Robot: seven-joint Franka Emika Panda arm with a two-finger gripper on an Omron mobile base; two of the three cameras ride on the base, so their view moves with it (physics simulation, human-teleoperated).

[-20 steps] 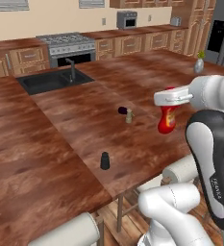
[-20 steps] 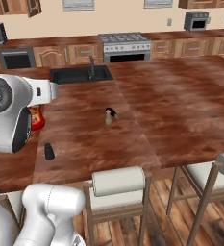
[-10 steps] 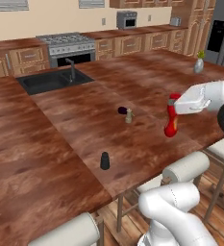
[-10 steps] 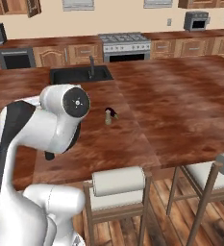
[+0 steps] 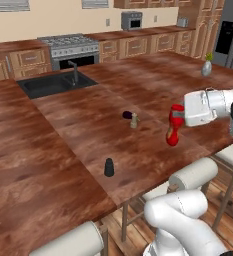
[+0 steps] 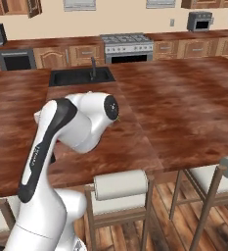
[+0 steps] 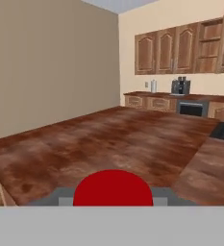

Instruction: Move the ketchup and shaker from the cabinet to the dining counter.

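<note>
My gripper [image 5: 178, 119] is shut on the ketchup [image 5: 174, 129], a small red squeeze bottle held near its cap. The bottle hangs slightly tilted, low over the right part of the dining counter [image 5: 78, 130]. Whether its base touches the top I cannot tell. In the hand view the red cap of the ketchup [image 7: 113, 189] sits between the two fingertips of the gripper [image 7: 112, 198]. The black shaker [image 5: 108, 167] stands upright on the counter near its front edge, well to the left of the gripper. The cabinet [image 7: 213, 45] shows far off with one door open.
A small dark and beige item [image 5: 131, 117] lies mid-counter, left of the ketchup. A vase [image 5: 206, 67] stands at the far right. The sink [image 5: 53, 84] with its tap is set in the far left. Padded stools [image 6: 120, 185] line the front edge. My arm [image 6: 71, 127] blocks the left of the right base view.
The arm's elbow has swung out to the right of the left base view. The ketchup has stayed in the gripper, sinking slightly towards the counter. The shaker has not moved.
</note>
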